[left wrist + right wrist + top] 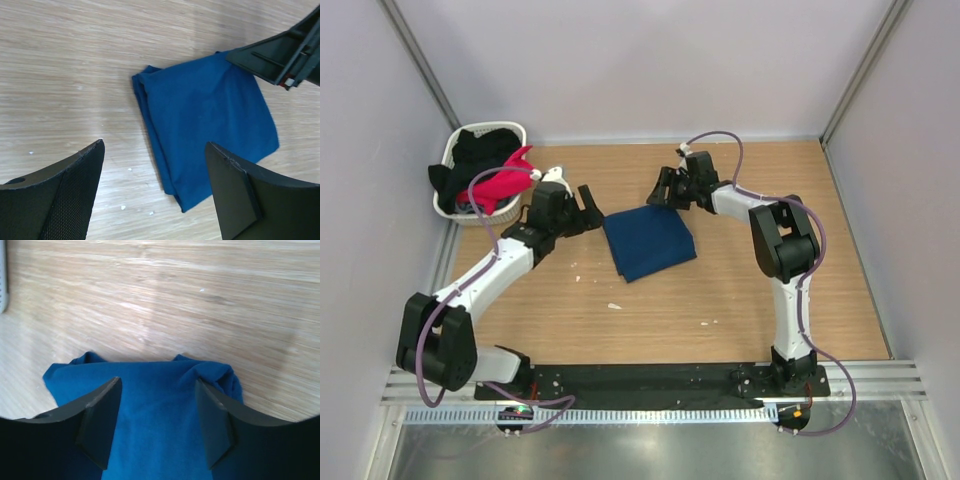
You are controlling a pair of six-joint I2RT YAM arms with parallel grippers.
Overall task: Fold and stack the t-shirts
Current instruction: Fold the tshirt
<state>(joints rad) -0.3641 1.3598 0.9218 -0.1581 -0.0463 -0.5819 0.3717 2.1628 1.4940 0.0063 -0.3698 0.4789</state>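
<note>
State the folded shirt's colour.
The shirt is plain blue, shown most clearly in the left wrist view.

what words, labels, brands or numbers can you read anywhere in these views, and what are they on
None: no text can be read in any view.
The folded navy t-shirt shows only plain fabric, with no print or tag facing up.
The white basket, the pink t-shirt and the black t-shirt in it show no lettering.

Folded blue t-shirt [210,125] flat on wooden table [65,65]; left end effector [154,144] gaping near it; right end effector [272,57] at corner.
</note>
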